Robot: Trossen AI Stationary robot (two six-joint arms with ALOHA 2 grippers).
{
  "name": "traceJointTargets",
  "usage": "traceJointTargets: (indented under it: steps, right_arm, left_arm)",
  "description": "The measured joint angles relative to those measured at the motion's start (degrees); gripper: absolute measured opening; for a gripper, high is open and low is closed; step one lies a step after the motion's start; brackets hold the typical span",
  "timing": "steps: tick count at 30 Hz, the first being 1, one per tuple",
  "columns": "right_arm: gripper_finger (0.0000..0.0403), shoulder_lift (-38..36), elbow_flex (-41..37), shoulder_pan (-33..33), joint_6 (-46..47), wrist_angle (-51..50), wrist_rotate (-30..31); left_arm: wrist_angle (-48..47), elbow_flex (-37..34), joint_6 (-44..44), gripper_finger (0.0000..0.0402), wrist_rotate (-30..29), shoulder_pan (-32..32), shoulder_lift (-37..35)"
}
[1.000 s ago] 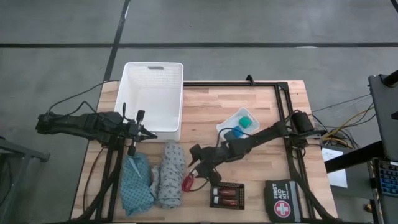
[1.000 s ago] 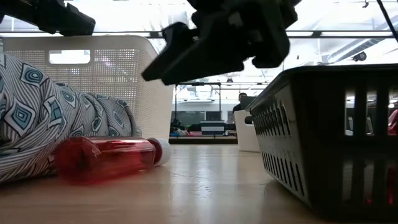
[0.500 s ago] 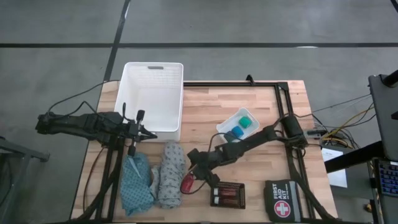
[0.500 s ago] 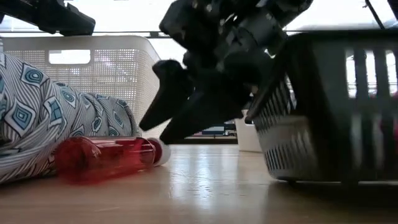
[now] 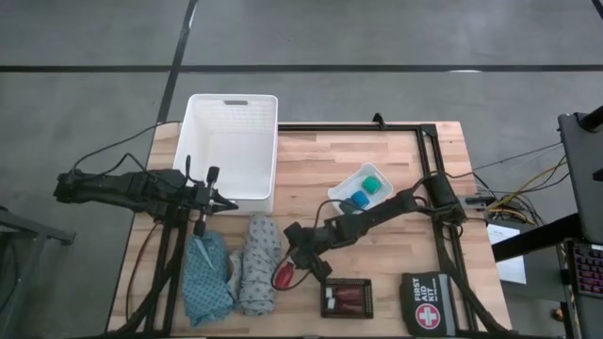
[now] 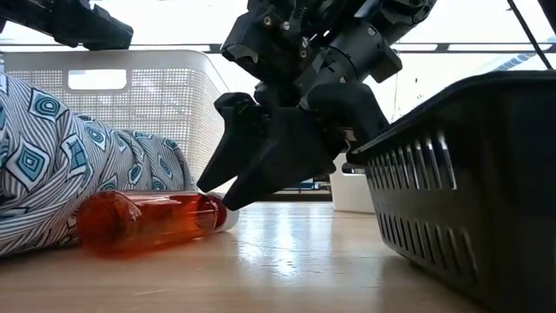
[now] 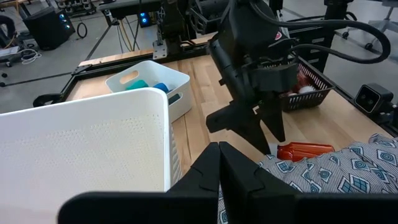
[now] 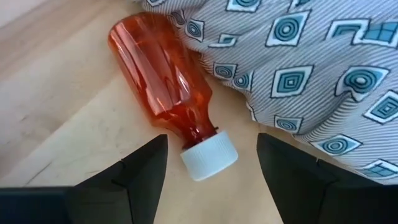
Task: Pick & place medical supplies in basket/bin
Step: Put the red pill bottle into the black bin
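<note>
right gripper [image 8: 210,165]: fingers wide, straddling white cap of red bottle [image 8: 165,78] at frame centre | left gripper [image 5: 209,200]: fingers closed, empty | risk: round bottle rolls against grey cloth [image 8: 298,68], pinch slips

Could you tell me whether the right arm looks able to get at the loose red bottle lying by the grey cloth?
Probably yes. The right gripper hangs open just above the red bottle, its fingers either side of the white cap. The grey cloth touches one flank, but nothing covers the bottle.

Overhead, table-level and wrist cameras share the red bottle [image 8: 171,87].
</note>
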Motion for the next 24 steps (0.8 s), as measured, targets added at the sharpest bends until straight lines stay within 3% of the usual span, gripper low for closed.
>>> traceJointTargets:
  steps: [7, 11, 24]
  right_arm:
    - [0.0242, -0.5, 0.3, 0.0, -0.3, 0.0, 0.0]
    - [0.024, -0.5, 0.4, -0.2, -5.1, -0.3, -0.1]
    - [0.0237, 0.9, 0.7, -2.4, -7.3, -0.8, -6.1]
  left_arm:
    - [0.0, 0.0, 0.0, 0.0006, 0.0, 0.0, 0.0]
    - [0.0, 0.0, 0.0, 0.0006, 0.0, 0.0, 0.0]
    - [0.0, 0.0, 0.0, 0.0006, 0.0, 0.0, 0.0]
